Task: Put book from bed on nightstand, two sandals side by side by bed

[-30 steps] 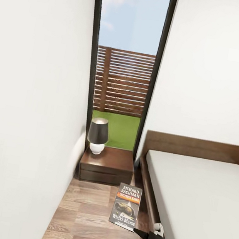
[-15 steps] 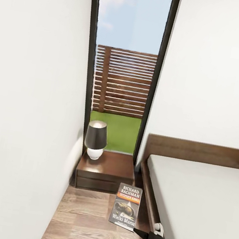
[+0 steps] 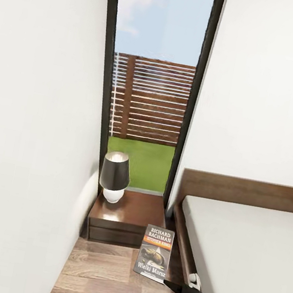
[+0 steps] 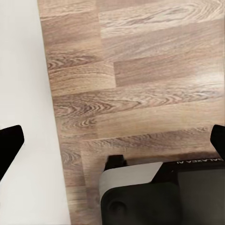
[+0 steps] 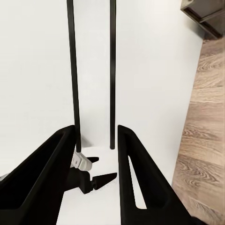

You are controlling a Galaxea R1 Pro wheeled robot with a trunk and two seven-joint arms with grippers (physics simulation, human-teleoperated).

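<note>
While my right gripper pinches the lower edge of the book, I see that thin glossy paperback upright in the air, its dark cover crossed by an orange band, in front of the nightstand. That cabinet is square, dark polished wood, and carries a lamp with a black conical shade on a round white base. Beside it lies the bed, its mattress smooth and grey. My left gripper's fingers are spread wide over grained floor planks.
</note>
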